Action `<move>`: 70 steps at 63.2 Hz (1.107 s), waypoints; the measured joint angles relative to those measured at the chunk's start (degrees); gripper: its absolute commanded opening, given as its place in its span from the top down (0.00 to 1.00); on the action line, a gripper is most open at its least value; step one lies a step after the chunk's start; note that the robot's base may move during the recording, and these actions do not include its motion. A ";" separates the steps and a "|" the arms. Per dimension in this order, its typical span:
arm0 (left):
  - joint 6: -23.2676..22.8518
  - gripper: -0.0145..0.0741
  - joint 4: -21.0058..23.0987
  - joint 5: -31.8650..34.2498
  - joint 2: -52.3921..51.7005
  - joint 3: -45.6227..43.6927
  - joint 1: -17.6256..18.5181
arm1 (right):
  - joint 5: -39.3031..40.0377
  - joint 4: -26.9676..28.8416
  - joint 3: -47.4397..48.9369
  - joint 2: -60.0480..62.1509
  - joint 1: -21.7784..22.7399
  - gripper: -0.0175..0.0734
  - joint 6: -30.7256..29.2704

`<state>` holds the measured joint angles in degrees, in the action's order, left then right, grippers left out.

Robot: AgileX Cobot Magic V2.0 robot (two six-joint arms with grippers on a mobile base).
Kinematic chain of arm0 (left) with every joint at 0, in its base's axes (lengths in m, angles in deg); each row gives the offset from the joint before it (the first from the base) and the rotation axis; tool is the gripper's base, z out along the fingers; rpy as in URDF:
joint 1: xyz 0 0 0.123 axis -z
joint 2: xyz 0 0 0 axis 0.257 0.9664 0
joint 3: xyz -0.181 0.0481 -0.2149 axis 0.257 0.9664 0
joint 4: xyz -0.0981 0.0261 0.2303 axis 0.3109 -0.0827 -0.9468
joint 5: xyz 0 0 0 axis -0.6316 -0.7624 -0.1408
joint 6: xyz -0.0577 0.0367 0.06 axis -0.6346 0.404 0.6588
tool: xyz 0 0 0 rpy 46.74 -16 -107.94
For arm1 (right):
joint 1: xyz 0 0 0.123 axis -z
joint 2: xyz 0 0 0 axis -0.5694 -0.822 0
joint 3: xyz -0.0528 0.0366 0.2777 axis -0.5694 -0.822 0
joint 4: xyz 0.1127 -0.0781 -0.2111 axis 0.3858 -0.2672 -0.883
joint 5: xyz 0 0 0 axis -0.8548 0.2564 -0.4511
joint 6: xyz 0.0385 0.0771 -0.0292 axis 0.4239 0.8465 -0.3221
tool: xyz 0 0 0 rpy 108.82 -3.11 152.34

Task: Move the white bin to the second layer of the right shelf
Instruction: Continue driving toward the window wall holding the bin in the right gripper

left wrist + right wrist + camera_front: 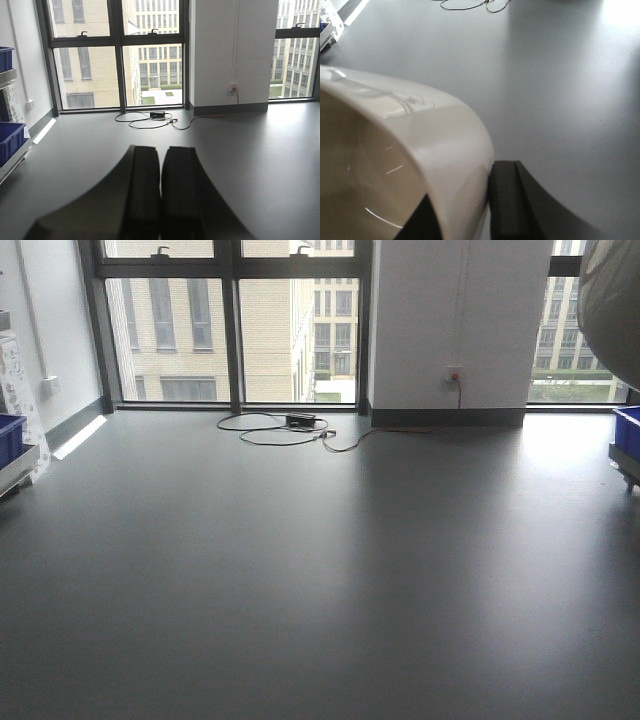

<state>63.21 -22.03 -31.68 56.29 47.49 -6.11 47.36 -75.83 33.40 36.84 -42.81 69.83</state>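
1. Right gripper [465, 212]: jaws clamped on the wall of the white bin [420, 130]. One dark finger [506, 200] sits outside the wall, the other inside the tub.
2. Bin rim arcs just ahead of the fingertips and off to their left, with grey floor [560, 90] beyond it.
3. Left gripper [161, 155]: fingers pressed together with a hairline gap, nothing held.
4. Ahead of the left gripper: a black cable [145, 120] near the windows [150, 65]. Blue crates [10, 140] are off to its left.
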 measured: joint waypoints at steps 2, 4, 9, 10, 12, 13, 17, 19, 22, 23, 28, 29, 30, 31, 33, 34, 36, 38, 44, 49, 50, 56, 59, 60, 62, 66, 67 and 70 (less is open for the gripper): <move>0.00 0.74 0.00 0.00 0.00 0.00 0.00 | 0.00 0.00 0.00 0.00 0.00 0.75 0.00; 0.00 0.74 0.00 0.00 0.00 0.00 0.00 | 0.00 0.00 0.00 0.00 0.00 0.75 0.00; 0.00 0.74 0.00 0.00 0.00 0.00 0.00 | 0.00 0.00 0.00 0.00 0.00 0.75 0.00; 0.00 0.74 0.00 0.00 0.00 0.00 0.00 | 0.00 0.00 0.00 0.00 0.00 0.75 0.00; 0.00 0.74 0.00 0.00 0.00 0.00 0.00 | 0.00 0.00 0.00 0.00 0.00 0.75 0.00; 0.00 0.74 0.00 0.00 0.00 0.00 0.00 | 0.00 0.00 0.00 0.00 0.00 0.75 0.00; 0.00 0.74 0.00 0.00 0.00 0.00 0.00 | 0.00 0.00 0.00 0.00 0.00 0.75 0.00; 0.00 0.74 0.00 0.00 0.00 0.00 0.00 | 0.00 0.00 0.00 0.00 0.00 0.75 0.00; 0.00 0.74 0.00 0.00 0.00 0.00 0.00 | 0.00 0.00 0.00 0.00 0.00 0.75 0.00; 0.00 0.74 0.00 0.00 0.00 0.00 0.00 | 0.00 0.00 0.00 0.00 0.00 0.75 0.00; 0.00 0.74 0.00 0.00 0.00 0.00 0.00 | 0.00 0.00 0.00 0.00 0.00 0.75 0.00; 0.00 0.74 0.00 0.00 0.00 0.00 0.00 | 0.00 0.00 0.00 0.00 0.00 0.75 0.00; 0.00 0.74 0.00 0.00 0.00 0.00 0.00 | 0.00 0.00 0.00 0.00 0.00 0.75 0.00; 0.00 0.74 0.00 0.00 0.00 0.00 0.00 | 0.00 0.00 0.00 0.00 0.00 0.75 0.00; 0.00 0.74 0.00 0.00 0.00 0.00 0.00 | 0.00 0.00 0.00 0.00 0.00 0.75 0.00; 0.00 0.74 0.00 0.00 0.00 0.00 0.00 | 0.00 0.00 0.00 0.00 0.00 0.75 0.00; 0.00 0.74 0.00 0.00 0.00 0.00 0.00 | 0.00 0.00 0.00 0.00 0.00 0.75 0.00; 0.00 0.74 0.00 0.00 0.00 0.00 0.00 | 0.00 0.00 0.00 0.00 0.00 0.75 0.00; 0.00 0.74 0.00 0.00 0.00 0.00 0.00 | 0.00 0.00 0.00 0.00 0.00 0.75 0.00; 0.00 0.74 0.00 0.00 0.00 0.00 0.00 | 0.00 0.00 0.00 0.00 0.00 0.75 0.00; 0.00 0.74 0.00 0.00 0.00 0.00 0.00 | 0.00 0.00 0.00 0.00 0.00 0.75 0.00; 0.00 0.74 0.00 0.00 0.00 0.00 0.00 | 0.00 0.00 0.00 0.00 0.00 0.75 0.00; 0.00 0.74 0.00 0.00 0.00 0.00 0.00 | 0.00 0.00 0.00 0.00 0.00 0.75 0.00; 0.00 0.74 0.00 0.00 0.00 0.00 0.00 | 0.00 0.00 0.00 0.00 0.00 0.75 0.00; 0.00 0.74 0.00 0.00 0.00 0.00 0.00 | 0.00 0.00 0.00 0.00 0.00 0.75 0.00; 0.00 0.74 0.00 0.00 0.00 0.00 0.00 | 0.00 0.00 0.00 0.00 0.00 0.75 0.00; 0.00 0.74 0.00 0.00 0.00 0.00 0.00 | 0.00 0.00 0.00 0.00 0.00 0.75 0.00; 0.00 0.74 0.00 0.00 0.00 0.00 0.00 | 0.00 0.00 0.00 0.00 0.00 0.75 0.00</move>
<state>63.21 -22.03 -31.68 56.29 47.49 -6.11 47.36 -75.83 33.40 36.84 -42.81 69.83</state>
